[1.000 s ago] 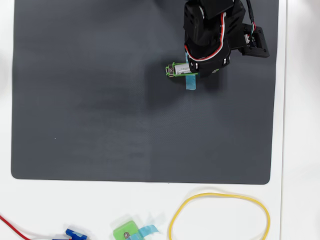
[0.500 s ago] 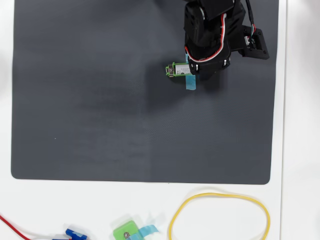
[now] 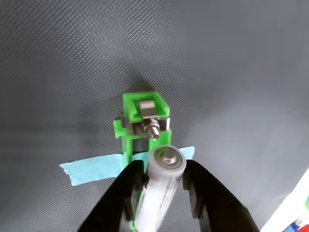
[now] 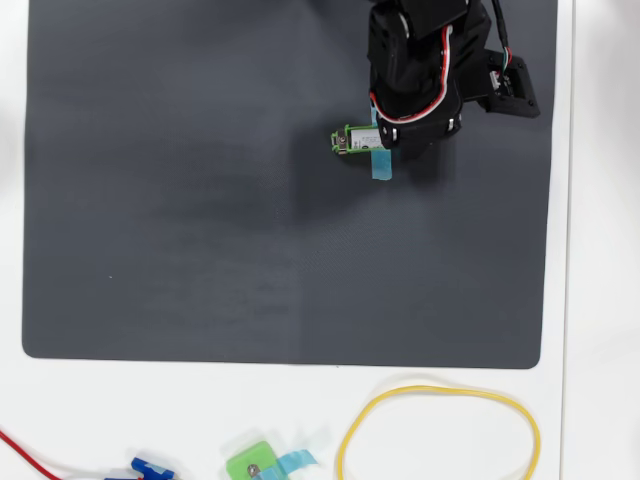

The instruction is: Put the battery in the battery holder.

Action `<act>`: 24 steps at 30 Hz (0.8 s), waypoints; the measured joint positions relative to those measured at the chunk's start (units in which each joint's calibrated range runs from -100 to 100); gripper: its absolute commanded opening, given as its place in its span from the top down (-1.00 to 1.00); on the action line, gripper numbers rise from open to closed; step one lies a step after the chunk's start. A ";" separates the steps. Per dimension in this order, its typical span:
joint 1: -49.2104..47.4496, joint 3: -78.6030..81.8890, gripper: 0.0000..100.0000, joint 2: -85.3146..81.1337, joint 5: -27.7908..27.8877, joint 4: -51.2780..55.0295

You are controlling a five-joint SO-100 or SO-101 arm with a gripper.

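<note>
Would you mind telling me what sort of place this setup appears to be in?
Probably a hobby or lab workbench: a dark mat on a white table, loose yellow and red wires, and the tool holding a battery over a green holder.

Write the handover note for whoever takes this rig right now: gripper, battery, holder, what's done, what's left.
Gripper: shut on the battery, fingers either side of it.
Battery: held over the battery holder, lined up along it, the near metal end raised; whether the far end has dropped into the slot is hidden.
Holder: on the dark mat, taped down by a light-blue tape strip, under the arm in the overhead view.
Done: pick-up and carry to the holder.
Left: press the battery flat between the end contacts, open, back off.
</note>
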 measured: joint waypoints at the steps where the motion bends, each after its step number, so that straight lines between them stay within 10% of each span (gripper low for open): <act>1: 0.00 0.00 0.87 -0.68 0.00 0.00; 24: 0.00 -0.09 0.88 -4.07 4.98 3.45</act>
